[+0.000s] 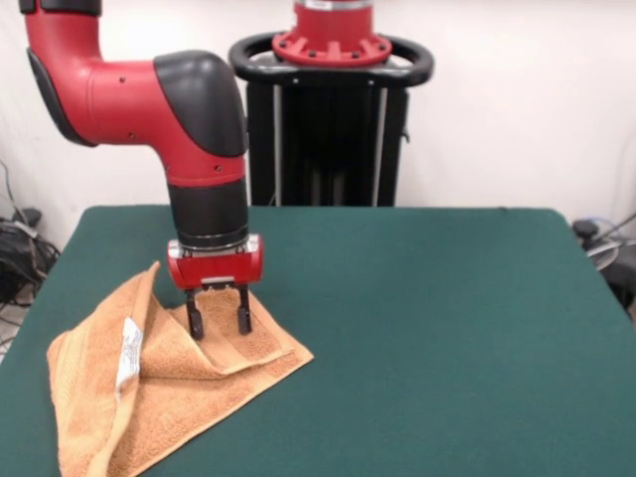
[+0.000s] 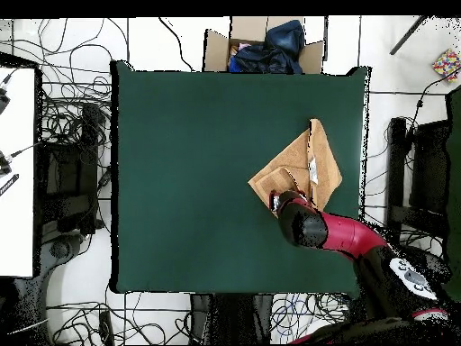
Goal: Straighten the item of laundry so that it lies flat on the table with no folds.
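Note:
The item of laundry (image 1: 169,393), an orange-tan towel with a white label (image 1: 128,355), lies crumpled at the table's (image 1: 427,318) front left, folded over itself with a raised ridge. My gripper (image 1: 219,323) stands open over its right-hand corner, fingertips down at or just above the cloth and nothing between them. In the overhead view the towel (image 2: 303,167) lies near the right edge of the table (image 2: 189,180). The arm's wrist (image 2: 297,221) covers the towel's lower corner and hides the gripper.
A cardboard box (image 2: 216,50) holding dark blue cloth stands off the table's top edge in the overhead view. Cables cover the floor all round. A white surface (image 2: 16,171) lies at the left. The black pedestal (image 1: 328,129) stands behind the table.

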`<action>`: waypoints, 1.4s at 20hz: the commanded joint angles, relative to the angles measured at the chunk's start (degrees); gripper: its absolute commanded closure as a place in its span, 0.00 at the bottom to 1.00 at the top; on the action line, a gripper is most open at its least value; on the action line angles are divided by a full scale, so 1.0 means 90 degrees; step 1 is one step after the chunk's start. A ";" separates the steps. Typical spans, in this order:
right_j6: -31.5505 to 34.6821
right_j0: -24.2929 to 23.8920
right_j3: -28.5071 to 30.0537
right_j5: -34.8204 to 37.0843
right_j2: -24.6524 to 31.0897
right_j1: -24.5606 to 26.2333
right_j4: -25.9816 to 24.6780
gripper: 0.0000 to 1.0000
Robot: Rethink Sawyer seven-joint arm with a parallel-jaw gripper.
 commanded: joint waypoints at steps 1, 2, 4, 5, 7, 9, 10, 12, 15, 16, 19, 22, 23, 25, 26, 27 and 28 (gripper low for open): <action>0.1310 0.0356 -0.0187 -0.0032 -0.0114 0.0140 0.0404 0.00; 0.1333 0.0392 -0.0186 -0.0026 -0.0120 0.0124 0.0434 0.00; 0.1380 0.0473 -0.0195 -0.0026 -0.0141 0.0089 0.0498 0.00; 0.1414 0.0540 -0.0190 -0.0023 -0.0166 0.0031 0.0546 0.00; 0.1443 0.0644 -0.0184 0.0047 -0.0186 -0.0109 0.0652 0.00; 0.1445 0.0730 -0.0192 0.0152 -0.0195 -0.0232 0.0760 0.00; 0.1453 0.0777 -0.0186 0.0177 -0.0210 -0.0290 0.0809 0.00; 0.1482 0.0856 -0.0164 0.0181 -0.0247 -0.0360 0.0903 0.00; 0.1480 0.0947 -0.0177 0.0124 -0.0309 -0.0339 0.0998 0.00; 0.1488 0.0976 -0.0184 0.0061 -0.0335 -0.0300 0.1023 0.00; 0.1517 0.1064 -0.0193 -0.0148 -0.0442 -0.0176 0.1079 0.00; 0.1490 0.1093 -0.0239 -0.0299 -0.0518 -0.0039 0.1100 0.00; 0.1450 0.1080 -0.0312 -0.0348 -0.0518 0.0082 0.1095 0.00; 0.1366 0.1041 -0.0457 -0.0400 -0.0516 0.0267 0.1084 0.00; 0.1318 0.1006 -0.0509 -0.0397 -0.0491 0.0329 0.1070 0.00; 0.1286 0.0981 -0.0546 -0.0394 -0.0479 0.0377 0.1062 0.00; 0.1267 0.0961 -0.0551 -0.0400 -0.0470 0.0389 0.1054 0.00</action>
